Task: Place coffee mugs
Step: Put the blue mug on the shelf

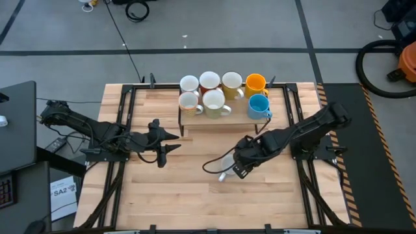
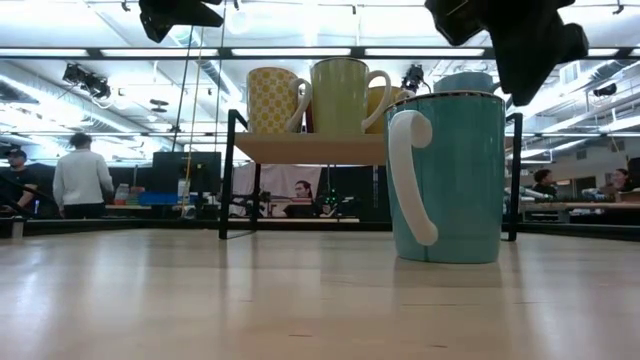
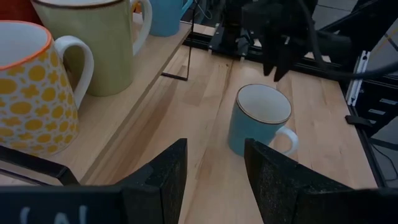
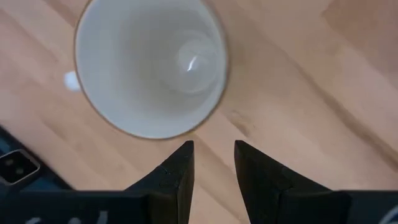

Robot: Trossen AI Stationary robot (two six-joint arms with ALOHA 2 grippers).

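Observation:
A teal mug with a white handle and white inside [image 2: 445, 175] stands upright on the table in front of the shelf. It also shows in the left wrist view [image 3: 258, 127] and, from above, in the right wrist view [image 4: 149, 65]. My right gripper [image 4: 214, 162] hovers open just above its rim, fingers pointing down, and mostly hides the mug [image 1: 226, 164] in the high view. My left gripper [image 1: 172, 142] waits open at mid-table, pointing toward the right edge. Several more mugs stand on a raised wooden shelf [image 1: 221, 120].
On the shelf stand a yellow-patterned mug [image 3: 31, 87], a large pale yellow-green one [image 3: 93, 43], a light blue one [image 1: 259, 105], an orange-yellow one [image 1: 255, 83] and red and mustard-yellow ones [image 1: 189, 84]. The near half of the table is bare wood apart from the teal mug. People stand in the room beyond.

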